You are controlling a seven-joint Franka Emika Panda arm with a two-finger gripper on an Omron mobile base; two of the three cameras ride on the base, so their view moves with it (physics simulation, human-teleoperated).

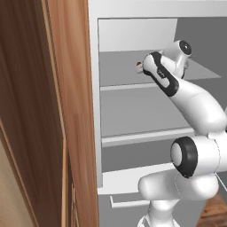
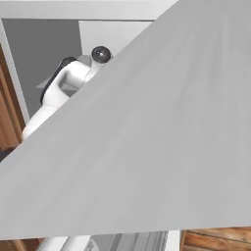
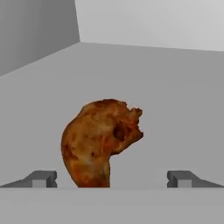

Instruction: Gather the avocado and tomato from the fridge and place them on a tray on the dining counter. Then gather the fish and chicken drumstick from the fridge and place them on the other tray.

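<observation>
The chicken drumstick [image 3: 100,142], browned and knobbly, sits on a grey shelf inside the open fridge [image 1: 94,88]. My gripper [image 3: 112,179] is open, with its two dark fingertips [image 3: 41,178] wide apart low in the hand view. The drumstick lies between them and just ahead, a little left of the middle of the gap, untouched. In the left base view my arm reaches onto the upper shelf, and a brown bit of the drumstick [image 1: 139,65] peeks out beside the hand. The avocado, tomato, fish, trays and dining counter are out of view.
The fridge's open grey door [image 2: 162,137] slants across most of the right base view, close to my arm. A wooden cabinet side [image 1: 66,111] stands left of the fridge. Two lower shelves [image 1: 142,135] lie under the arm.
</observation>
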